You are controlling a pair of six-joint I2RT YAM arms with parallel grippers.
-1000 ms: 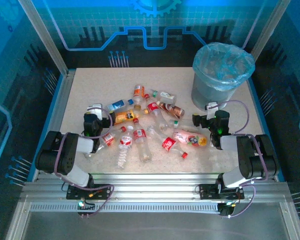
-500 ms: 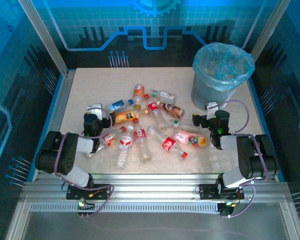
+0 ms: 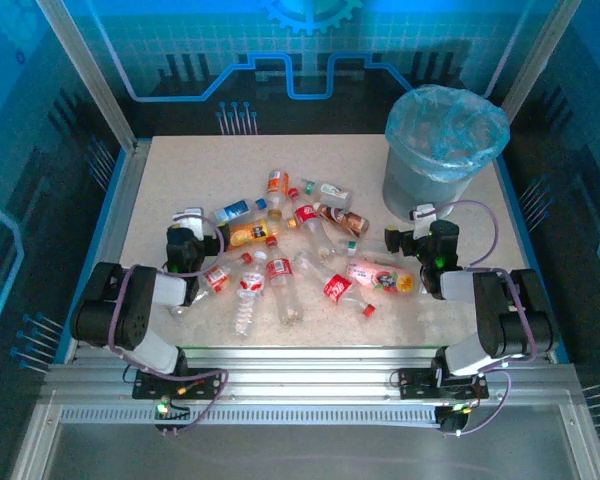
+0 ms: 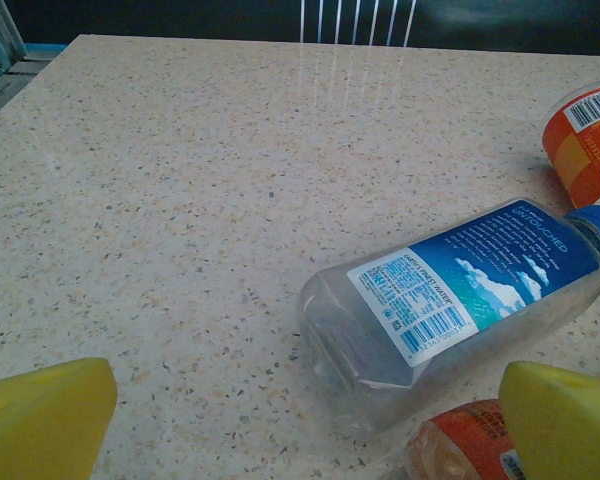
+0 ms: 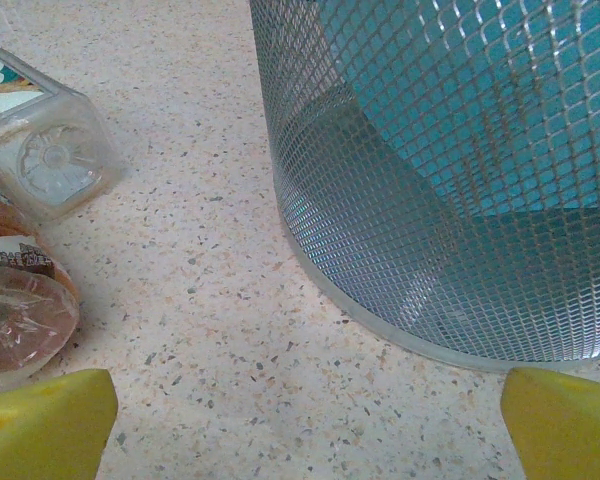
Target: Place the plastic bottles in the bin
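Pick-up step, I'd say: the plastic bottles (image 3: 290, 245) lie strewn on the worktop (image 3: 180, 170) left of the bin (image 3: 420, 188). The left pincer (image 3: 186, 238) and right pincer (image 3: 421, 232) both gape empty, the right just before the bin. Next call: the left eases forward and clamps the blue-label bottle (image 4: 460, 290).

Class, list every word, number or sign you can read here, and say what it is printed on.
"UNTOUCHED": blue label of the clear water bottle, left wrist view.
Fine print and barcode digits on that label: too small.
Barcode on the orange-labelled bottle: digits unreadable.
Label on the brownish bottle, right wrist view: blurred.
Labels on the plastic bottles, top view: too small.
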